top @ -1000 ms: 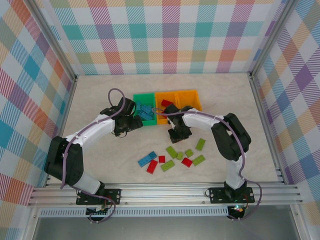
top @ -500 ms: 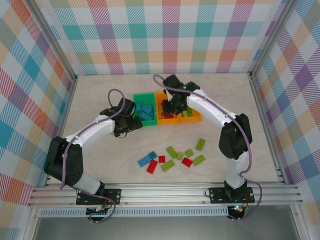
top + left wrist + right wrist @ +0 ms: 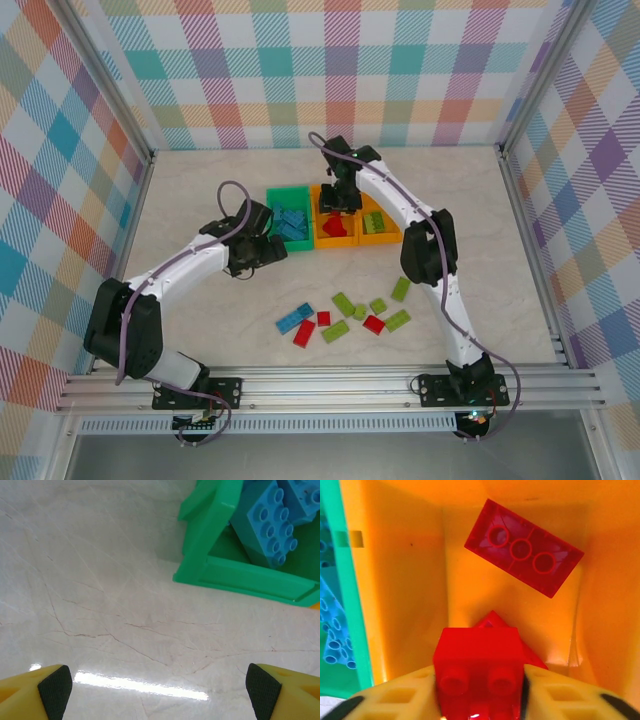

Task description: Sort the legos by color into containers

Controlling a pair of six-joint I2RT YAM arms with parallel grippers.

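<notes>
One red brick (image 3: 479, 672), pinched in the right gripper (image 3: 479, 696) over the middle orange bin (image 3: 405, 590), seemingly awaits release; left gripper (image 3: 159, 686) hangs spread, empty.

The pale marbled table (image 3: 190, 200) bears three containers (image 3: 335, 243) and scattered loose legos (image 3: 294, 318).

No text, label, brand mark or number can be read anywhere. The studs of the blue legos (image 3: 272, 525) in the green container (image 3: 235, 575) carry no legible lettering. Neither does the red lego (image 3: 477, 650) clamped in the right tool (image 3: 479, 692).
</notes>
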